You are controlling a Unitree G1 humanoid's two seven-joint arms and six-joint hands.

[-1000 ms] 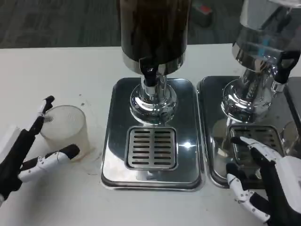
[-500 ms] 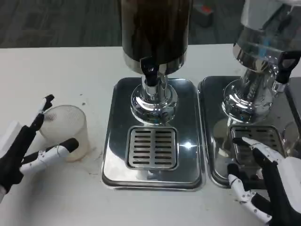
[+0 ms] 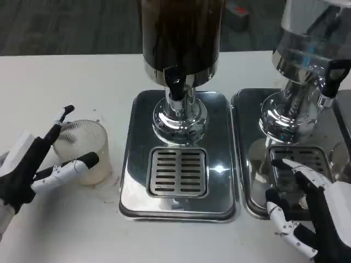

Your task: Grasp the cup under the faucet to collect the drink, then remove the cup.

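Observation:
A clear ribbed plastic cup (image 3: 88, 147) stands upright on the white table, left of the middle dispenser's steel drip tray (image 3: 219, 181). My left hand (image 3: 34, 169) is open around it from the left, one finger (image 3: 61, 121) behind the rim and another (image 3: 74, 167) across the front wall. The black faucet (image 3: 174, 87) hangs under the dark drink tank (image 3: 181, 33), above the slotted grate (image 3: 177, 171), which carries nothing. My right hand (image 3: 313, 215) is open, fingers spread, at the lower right over the neighbouring tray's front edge.
A second chrome dispenser (image 3: 299, 82) with its own faucet (image 3: 332, 76) and tray (image 3: 249, 164) stands to the right. A wet stain marks the table (image 3: 71, 230) around the cup's base. Bare table lies in front of the trays.
My left hand and the cup have moved together a little to the right, toward the middle tray. The right hand has hardly moved.

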